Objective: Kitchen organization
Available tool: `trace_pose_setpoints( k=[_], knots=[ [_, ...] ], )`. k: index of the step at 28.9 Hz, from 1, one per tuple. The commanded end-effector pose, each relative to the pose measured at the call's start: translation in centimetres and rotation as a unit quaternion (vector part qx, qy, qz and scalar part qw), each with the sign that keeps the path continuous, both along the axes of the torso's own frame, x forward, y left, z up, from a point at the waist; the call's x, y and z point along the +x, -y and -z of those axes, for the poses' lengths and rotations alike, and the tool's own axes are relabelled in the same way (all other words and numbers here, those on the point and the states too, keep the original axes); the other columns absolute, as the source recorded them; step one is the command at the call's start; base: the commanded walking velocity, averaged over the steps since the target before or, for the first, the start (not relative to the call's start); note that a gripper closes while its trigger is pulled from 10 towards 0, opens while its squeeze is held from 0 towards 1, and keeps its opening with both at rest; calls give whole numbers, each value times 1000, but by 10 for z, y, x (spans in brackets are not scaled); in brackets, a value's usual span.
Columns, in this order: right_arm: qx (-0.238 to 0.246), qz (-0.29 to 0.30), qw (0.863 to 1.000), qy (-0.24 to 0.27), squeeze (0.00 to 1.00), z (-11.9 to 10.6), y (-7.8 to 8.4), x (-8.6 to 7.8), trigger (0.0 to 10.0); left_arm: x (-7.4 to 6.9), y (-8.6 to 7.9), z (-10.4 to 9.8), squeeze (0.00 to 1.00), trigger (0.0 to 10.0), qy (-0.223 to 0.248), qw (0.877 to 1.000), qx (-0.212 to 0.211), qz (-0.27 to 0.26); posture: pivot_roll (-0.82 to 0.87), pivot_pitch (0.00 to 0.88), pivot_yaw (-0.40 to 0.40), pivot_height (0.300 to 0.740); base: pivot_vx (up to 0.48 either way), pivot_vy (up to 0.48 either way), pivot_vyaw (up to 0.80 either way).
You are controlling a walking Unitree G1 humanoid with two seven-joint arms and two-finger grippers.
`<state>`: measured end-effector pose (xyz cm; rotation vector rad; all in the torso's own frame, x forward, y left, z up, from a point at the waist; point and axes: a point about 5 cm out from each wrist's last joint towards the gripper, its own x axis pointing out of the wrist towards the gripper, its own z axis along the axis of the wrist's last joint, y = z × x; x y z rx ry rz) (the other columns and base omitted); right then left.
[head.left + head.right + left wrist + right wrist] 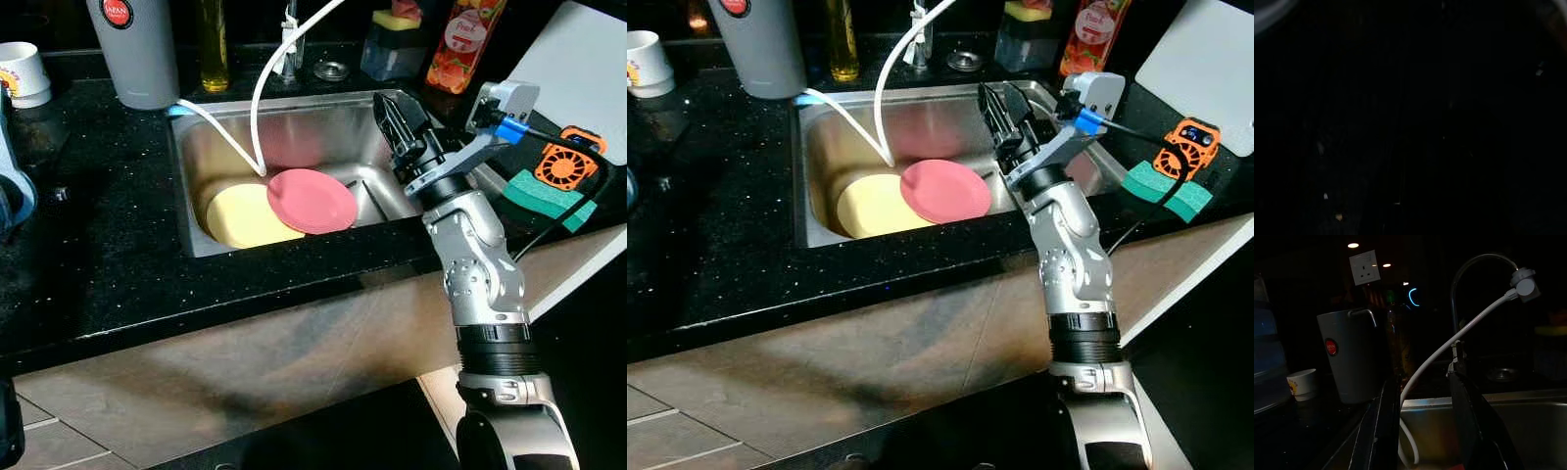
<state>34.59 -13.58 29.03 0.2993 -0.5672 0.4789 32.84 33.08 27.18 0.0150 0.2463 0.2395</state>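
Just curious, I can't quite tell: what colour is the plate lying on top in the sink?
Pink; the top plate overlaps a pale yellow plate. Clearest in the right eye view.

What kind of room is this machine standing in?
Most likely a home kitchen. A steel sink set in a black countertop holds a pink plate and a yellow plate, with a grey container beside it. The right claw hovers over the sink.

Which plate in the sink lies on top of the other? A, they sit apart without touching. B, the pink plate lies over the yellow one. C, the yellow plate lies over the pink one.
B: the pink plate overlaps the edge of the yellow plate in the sink, covering part of it.
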Motion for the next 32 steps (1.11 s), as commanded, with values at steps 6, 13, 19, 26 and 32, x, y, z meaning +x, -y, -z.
trace_pose_setpoints(
  k=[6,13,19,26,32],
  knots=[
    [1,6,1000,1,0,-1,5,0,10000,-12,-19,11,0,10000,-45,999,22,-18,185,88,-55,740,0,0,0],
    [1,6,1000,1,0,-1,5,0,10000,-16,-25,6,0,10000,-36,998,32,-26,186,89,-59,740,0,0,0],
    [1,5,1000,2,0,-2,4,0,10000,-17,-25,-7,0,10000,-7,999,43,-17,188,89,-59,740,0,0,0],
    [2,4,1000,2,0,-2,4,0,10000,-23,-41,-15,0,10000,-12,999,37,-11,188,89,-59,740,0,0,0],
    [2,2,1000,2,0,-2,2,0,10000,-24,-52,8,0,10000,-39,999,-13,-14,194,90,-62,740,0,0,0]
  ],
)
